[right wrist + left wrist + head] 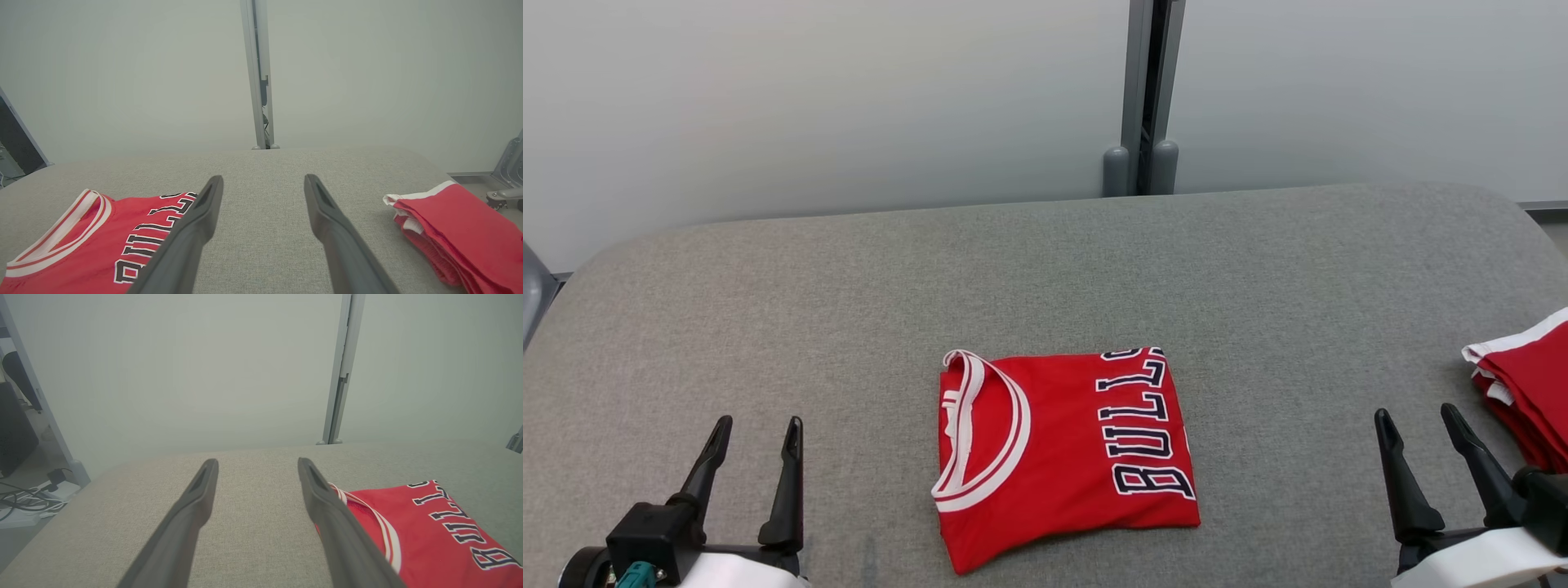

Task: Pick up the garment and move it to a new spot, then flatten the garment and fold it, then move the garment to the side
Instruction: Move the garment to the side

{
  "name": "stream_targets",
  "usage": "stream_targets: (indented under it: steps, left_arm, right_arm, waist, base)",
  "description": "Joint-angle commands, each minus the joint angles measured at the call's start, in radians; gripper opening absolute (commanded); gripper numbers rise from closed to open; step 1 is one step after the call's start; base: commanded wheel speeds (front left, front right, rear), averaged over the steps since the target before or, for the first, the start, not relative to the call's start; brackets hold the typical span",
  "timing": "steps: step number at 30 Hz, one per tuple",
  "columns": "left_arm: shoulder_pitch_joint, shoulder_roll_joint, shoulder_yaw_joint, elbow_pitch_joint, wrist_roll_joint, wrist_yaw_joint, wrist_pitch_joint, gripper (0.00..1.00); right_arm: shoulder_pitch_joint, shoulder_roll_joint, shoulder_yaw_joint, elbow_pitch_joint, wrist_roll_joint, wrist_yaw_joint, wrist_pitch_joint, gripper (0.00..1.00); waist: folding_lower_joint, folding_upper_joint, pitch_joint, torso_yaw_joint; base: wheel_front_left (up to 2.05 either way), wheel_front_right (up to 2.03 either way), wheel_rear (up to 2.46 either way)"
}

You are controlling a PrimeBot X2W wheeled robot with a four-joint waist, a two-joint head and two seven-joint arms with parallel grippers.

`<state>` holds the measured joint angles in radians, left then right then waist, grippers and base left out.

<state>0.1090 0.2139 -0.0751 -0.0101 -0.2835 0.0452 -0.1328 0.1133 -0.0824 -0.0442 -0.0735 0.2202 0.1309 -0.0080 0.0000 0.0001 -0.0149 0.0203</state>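
1. Grey woven tabletop (768,327) with rounded far corners; behind it, pale frosted panels (849,82) and a grey upright post (1147,98) between them.
2. Red garment (1062,457) at the middle of the near half; folded into a compact rectangle; white-trimmed neckline to the left, dark lettering down the right side; flat on the cloth, touching nothing else.
3. Left gripper (758,422) raised above the table at the near left; fingers spread wide, nothing between them; off to the garment's collar side, apart from it.
4. Right gripper (1414,410) at the near right; likewise wide open and empty; set between the garment and a stack of red cloth (1527,384) at the tabletop's right edge, just beside that stack.
5. Judged stage: flattening and folding apparently done; only the move to the side left to do.
6. Possible trouble from here:
   - a pinch on the top layer alone; hence the fold peeling open on the lift;
   - a grip at one edge only; hence a sagging far side and a loosened rectangle;
   - slick-looking jersey fabric; hence a slip out of narrow fingers partway across;
   - a drag instead of a lift; hence the bottom layer rucking on the woven surface;
   - a finger hooked through the open neckline; hence a snag and a twisted collar on release;
   - a careless swing of the right arm; hence a nudge to the nearby stack, already close to the edge.
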Motion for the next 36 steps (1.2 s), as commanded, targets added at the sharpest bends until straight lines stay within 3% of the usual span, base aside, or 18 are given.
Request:
stream_targets:
  steps: [1, 9, 14, 22, 34, 35, 36]
  left_arm:
    - [-0.01, 0.007, 0.001, 0.0, -0.004, 0.004, -0.004, 1.0]
    - [-0.044, 0.003, -0.009, -0.003, -0.011, -0.002, -0.01, 1.0]
    - [-0.087, -0.005, -0.019, 0.004, -0.015, -0.007, -0.029, 1.0]
    - [-0.183, -0.028, -0.041, 0.047, -0.025, -0.027, -0.077, 1.0]
    - [-0.249, -0.044, -0.052, 0.092, -0.022, -0.039, -0.114, 1.0]
    - [-0.252, -0.045, -0.051, 0.095, -0.022, -0.04, -0.116, 1.0]
    - [-0.255, -0.046, -0.052, 0.098, -0.023, -0.041, -0.117, 1.0]
  right_arm:
    - [0.001, -0.003, -0.002, 0.004, -0.003, 0.0, -0.003, 1.0]
    - [-0.034, -0.013, -0.021, 0.016, -0.012, 0.0, 0.005, 1.0]
    - [-0.099, -0.027, 0.015, 0.086, -0.009, 0.0, 0.014, 1.0]
    - [-0.242, -0.047, 0.141, 0.346, 0.047, 0.0, -0.006, 1.0]
    - [-0.361, -0.062, 0.234, 0.608, 0.112, 0.0, -0.003, 1.0]
    - [-0.371, -0.065, 0.242, 0.624, 0.117, 0.0, 0.0, 0.78]
    - [-0.378, -0.068, 0.252, 0.639, 0.126, 0.0, 0.005, 0.42]
  waist:
    - [0.0, -0.0001, 0.0, 0.001]
    - [0.0, -0.0001, 0.03, 0.039]
    - [0.0, -0.0001, 0.084, 0.08]
    - [0.0, -0.0001, 0.167, 0.174]
    - [0.0, -0.0001, 0.195, 0.225]
    - [0.0, -0.0001, 0.197, 0.226]
    - [0.0, -0.0001, 0.199, 0.226]
  base:
    - [0.0, 0.0, 0.0]
    - [0.0, 0.0, 0.0]
    - [0.0, 0.0, 0.0]
    - [0.0, 0.0, 0.0]
    - [0.0, 0.0, 0.0]
    - [0.0, 0.0, 0.0]
    - [0.0, 0.0, 0.0]
